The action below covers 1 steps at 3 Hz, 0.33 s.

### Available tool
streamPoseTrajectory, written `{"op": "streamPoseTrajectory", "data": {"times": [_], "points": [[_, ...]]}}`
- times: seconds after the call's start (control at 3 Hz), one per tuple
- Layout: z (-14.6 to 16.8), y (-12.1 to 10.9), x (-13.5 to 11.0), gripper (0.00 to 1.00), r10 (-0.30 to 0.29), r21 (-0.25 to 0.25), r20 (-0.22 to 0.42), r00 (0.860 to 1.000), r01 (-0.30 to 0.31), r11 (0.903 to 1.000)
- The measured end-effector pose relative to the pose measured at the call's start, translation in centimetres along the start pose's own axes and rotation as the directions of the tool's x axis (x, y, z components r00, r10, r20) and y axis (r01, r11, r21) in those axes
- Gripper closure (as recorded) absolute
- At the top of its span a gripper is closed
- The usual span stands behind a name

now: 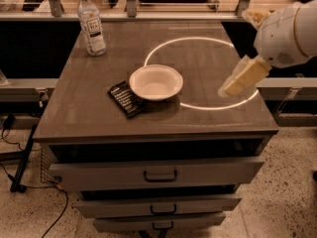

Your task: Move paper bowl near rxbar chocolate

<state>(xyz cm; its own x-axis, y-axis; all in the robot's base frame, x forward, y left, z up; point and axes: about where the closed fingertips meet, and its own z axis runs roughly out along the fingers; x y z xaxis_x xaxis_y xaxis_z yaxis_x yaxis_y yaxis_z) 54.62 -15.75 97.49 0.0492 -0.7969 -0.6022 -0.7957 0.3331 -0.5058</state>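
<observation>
paper bowl point(155, 82) is set well left of gripper point(237, 83), rim touching rxbar chocolate point(126, 98); placement judged done; gripper held clear, nothing gripped; opening cannot be told

Grey drawer cabinet point(158, 175), ring of light point(188, 38) on its top, speckled floor point(290, 202)

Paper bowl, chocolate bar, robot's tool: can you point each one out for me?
paper bowl point(155, 83): camera view, on the bowl's inside bottom.
rxbar chocolate point(124, 99): camera view, on the middle of the visible black wrapper.
tool point(230, 87): camera view, on its tip, off to the right, apart from the bowl.
</observation>
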Motion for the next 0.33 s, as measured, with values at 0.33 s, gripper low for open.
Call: {"op": "streamPoseTrajectory", "data": {"times": [0.33], "points": [[0.0,0.0,0.0,0.0,0.0,0.0,0.0,1.0,0.0,1.0]]}}
